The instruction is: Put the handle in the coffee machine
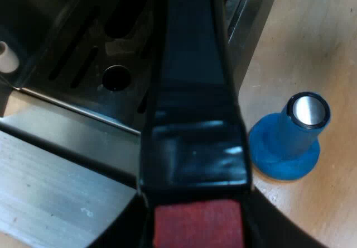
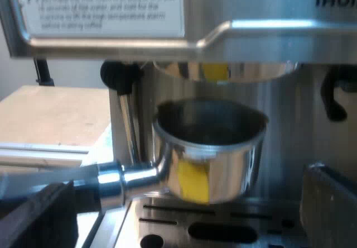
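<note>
The holder's dark handle [image 1: 192, 91] runs away from my left wrist camera over the espresso machine's drip tray [image 1: 83, 63], its red end [image 1: 198, 228] nearest the camera. My left gripper [image 1: 195, 231] is shut on the handle at that red end. In the right wrist view the metal holder [image 2: 209, 153] hangs level just under the machine's round brew head [image 2: 223, 72], apart from it and above the slotted tray [image 2: 223, 228]. My right gripper [image 2: 184, 200] stands open in front of the holder, with nothing between its fingers [image 2: 39, 214].
A blue tamper [image 1: 287, 139] with a metal top stands on the wooden table [image 1: 312, 47] beside the machine's base. A steam wand with a black knob [image 2: 120, 77] hangs next to the brew head. A white label [image 2: 100, 5] is stuck on the machine's front.
</note>
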Robot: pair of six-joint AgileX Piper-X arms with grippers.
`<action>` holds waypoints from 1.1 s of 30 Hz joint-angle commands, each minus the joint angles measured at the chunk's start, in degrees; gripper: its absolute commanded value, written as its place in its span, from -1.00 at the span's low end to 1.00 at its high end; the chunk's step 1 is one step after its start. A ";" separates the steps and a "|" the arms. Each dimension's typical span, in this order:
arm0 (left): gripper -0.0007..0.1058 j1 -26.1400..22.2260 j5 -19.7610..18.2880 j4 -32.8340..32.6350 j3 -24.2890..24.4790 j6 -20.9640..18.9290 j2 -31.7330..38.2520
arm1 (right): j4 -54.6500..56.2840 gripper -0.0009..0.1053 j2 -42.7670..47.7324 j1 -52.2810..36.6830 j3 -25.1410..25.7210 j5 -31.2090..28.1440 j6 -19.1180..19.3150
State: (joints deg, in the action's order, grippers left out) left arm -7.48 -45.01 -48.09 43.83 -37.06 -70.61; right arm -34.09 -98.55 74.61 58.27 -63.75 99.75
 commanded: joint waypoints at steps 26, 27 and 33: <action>-0.98 3.46 -3.36 2.78 7.39 -7.69 -5.90 | -0.82 0.55 0.00 -0.43 0.52 -0.31 2.06; -0.98 3.46 -3.36 2.78 7.39 -7.43 -5.90 | -0.82 0.55 0.00 -0.43 0.52 -0.31 2.06; -0.98 3.46 -2.16 2.89 7.84 -6.39 -5.90 | -0.82 0.55 0.00 -0.43 0.52 -0.31 2.06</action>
State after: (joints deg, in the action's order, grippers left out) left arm -4.08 -44.95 -46.30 50.53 -43.74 -77.12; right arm -34.09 -98.55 74.53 58.38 -63.92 101.11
